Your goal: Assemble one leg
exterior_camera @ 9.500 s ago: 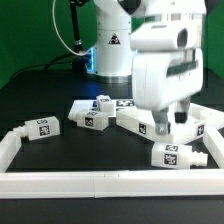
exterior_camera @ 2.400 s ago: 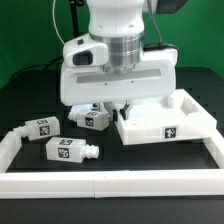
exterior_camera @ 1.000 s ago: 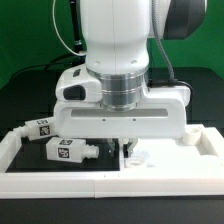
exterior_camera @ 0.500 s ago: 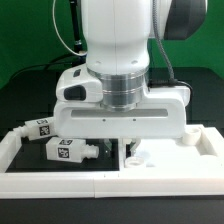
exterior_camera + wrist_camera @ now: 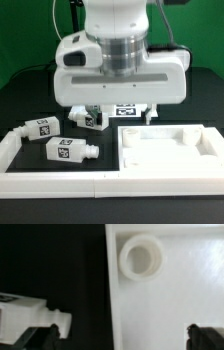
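The large white tray-like piece (image 5: 170,146) lies flat at the front on the exterior view's right, with round holes in its corners. In the wrist view its surface (image 5: 170,303) and one round hole (image 5: 141,258) fill most of the picture. My gripper (image 5: 125,105) hangs above its back edge, open and empty; in the wrist view (image 5: 122,336) both fingertips stand wide apart with nothing between them. Loose legs lie on the black table: one (image 5: 68,150) nearest the tray, one (image 5: 40,128) further left, one (image 5: 88,118) behind. The nearest leg (image 5: 25,314) shows beside the tray in the wrist view.
A low white rim (image 5: 100,183) runs along the front and up the exterior view's left side. Another tagged leg (image 5: 127,110) lies partly hidden under my hand. The arm's base stands at the back.
The gripper has moved left off the tray-like piece, which now lies uncovered against the front rim. Earlier the tray was moved from the back right to the front.
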Robot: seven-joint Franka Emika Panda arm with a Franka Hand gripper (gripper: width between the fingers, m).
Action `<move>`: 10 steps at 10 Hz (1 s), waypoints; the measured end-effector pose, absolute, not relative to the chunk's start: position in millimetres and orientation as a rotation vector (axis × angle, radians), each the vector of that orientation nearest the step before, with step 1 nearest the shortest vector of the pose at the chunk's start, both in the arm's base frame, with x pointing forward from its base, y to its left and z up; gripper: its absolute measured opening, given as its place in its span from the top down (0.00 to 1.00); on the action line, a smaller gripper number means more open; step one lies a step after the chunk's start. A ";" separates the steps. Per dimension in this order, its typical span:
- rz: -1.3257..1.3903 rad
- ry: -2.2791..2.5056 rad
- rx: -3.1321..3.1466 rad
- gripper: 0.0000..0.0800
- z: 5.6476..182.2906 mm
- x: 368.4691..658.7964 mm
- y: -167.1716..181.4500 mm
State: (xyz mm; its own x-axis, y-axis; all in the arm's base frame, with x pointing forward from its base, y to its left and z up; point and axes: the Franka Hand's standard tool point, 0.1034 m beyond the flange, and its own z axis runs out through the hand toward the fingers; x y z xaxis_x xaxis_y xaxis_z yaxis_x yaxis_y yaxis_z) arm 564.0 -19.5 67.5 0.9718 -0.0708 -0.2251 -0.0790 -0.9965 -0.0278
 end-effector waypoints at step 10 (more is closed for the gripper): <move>0.494 0.024 -3.069 0.19 55.8 509.6 -7.6</move>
State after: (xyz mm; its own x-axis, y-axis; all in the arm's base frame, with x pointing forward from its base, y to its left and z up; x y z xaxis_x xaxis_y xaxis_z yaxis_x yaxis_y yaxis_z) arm 509.6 -7.6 55.8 0.9494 -0.0098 -0.3138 -0.0204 -0.9993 -0.0305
